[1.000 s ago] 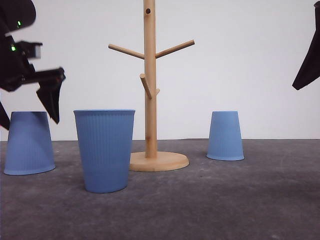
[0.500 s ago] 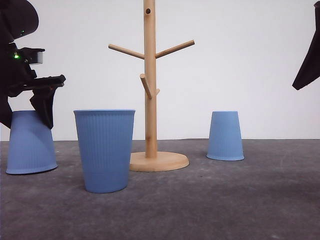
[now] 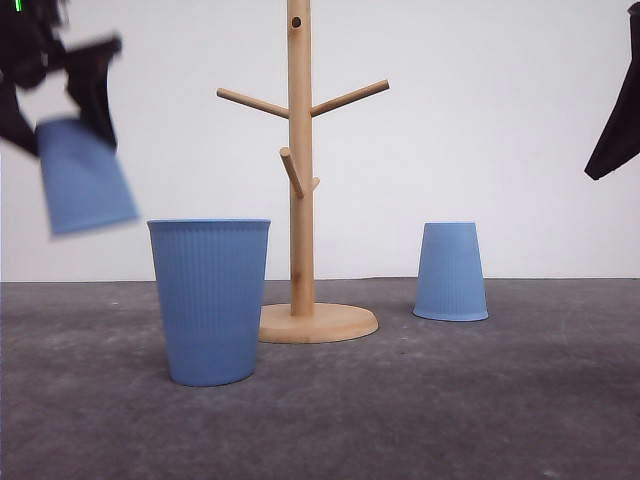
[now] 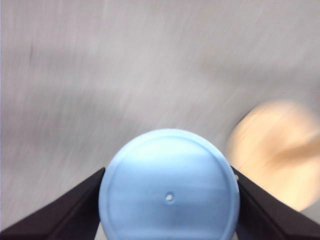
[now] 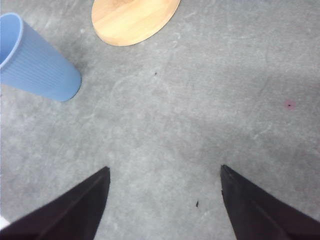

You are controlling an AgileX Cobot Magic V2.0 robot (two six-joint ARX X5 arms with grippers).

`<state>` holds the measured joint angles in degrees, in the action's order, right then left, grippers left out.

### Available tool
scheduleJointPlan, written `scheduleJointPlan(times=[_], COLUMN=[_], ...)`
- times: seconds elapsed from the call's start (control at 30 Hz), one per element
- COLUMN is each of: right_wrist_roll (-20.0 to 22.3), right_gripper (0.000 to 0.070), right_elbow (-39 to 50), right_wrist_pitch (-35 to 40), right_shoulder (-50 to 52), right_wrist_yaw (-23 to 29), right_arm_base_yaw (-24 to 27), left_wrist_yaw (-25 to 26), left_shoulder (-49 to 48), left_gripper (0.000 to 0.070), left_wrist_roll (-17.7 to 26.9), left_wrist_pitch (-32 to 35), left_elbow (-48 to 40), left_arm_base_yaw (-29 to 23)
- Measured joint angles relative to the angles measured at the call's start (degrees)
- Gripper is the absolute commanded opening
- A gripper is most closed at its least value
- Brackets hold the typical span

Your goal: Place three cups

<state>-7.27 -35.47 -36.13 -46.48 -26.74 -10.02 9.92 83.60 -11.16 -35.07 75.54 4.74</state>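
Item one: your left end effector (image 3: 62,100), high at the left of the front view, is clamped on a light-blue ribbed cup (image 3: 84,176). The cup hangs upside down and tilted, clear of the surface (image 3: 450,400), its narrow base up between the fingers and its wide mouth lowest; it is blurred. In the left wrist view you see the same cup's flat round base (image 4: 169,186) filling the gap of that end effector (image 4: 169,210), with a dark finger (image 4: 60,212) pressed against each side.

Item two: a second cup (image 3: 210,300) stands upright, mouth up, on the surface near the front, just left of the stand's base and partly in front of it. In the right wrist view you see it (image 5: 35,60) beside the round base (image 5: 134,19), not touching it as far as you can tell.

Item three: a third cup (image 3: 451,271) sits upside down on the surface, right of the stand and well apart from both end effectors.

Item four: a wooden pegged stand (image 3: 300,180) rises from its round base at centre, its pegs bare.

Item five: your right end effector (image 5: 165,200) hangs above bare surface with its fingers spread apart and nothing between them; part of that arm (image 3: 618,120) shows at the right edge of the front view.
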Motion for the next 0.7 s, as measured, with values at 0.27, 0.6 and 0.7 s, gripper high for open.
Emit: scheduleJointPlan(times=[0.27, 0.6, 0.7], right_wrist_roll=[0.00, 0.00, 0.00], right_gripper=[0.0441, 0.0441, 0.0441], right_elbow=[0.01, -0.01, -0.01], right_wrist_pitch=[-0.01, 0.03, 0.02], right_shoulder=[0.00, 0.00, 0.00], right_wrist_yaw=[0.00, 0.00, 0.00], right_arm_base_yaw=[0.00, 0.00, 0.00], left_wrist_yaw=[15.08, 35.87, 38.40], left_shoulder=[-0.01, 4.34, 7.44], left_gripper=[0.0376, 0.0376, 0.0376], left_wrist_roll=[-8.50, -22.59, -25.44], left_wrist_pitch=[1.66, 13.78, 16.14], left_elbow=[8.37, 8.60, 8.60], left_arm_base_yaw=[-6.44, -8.67, -8.04])
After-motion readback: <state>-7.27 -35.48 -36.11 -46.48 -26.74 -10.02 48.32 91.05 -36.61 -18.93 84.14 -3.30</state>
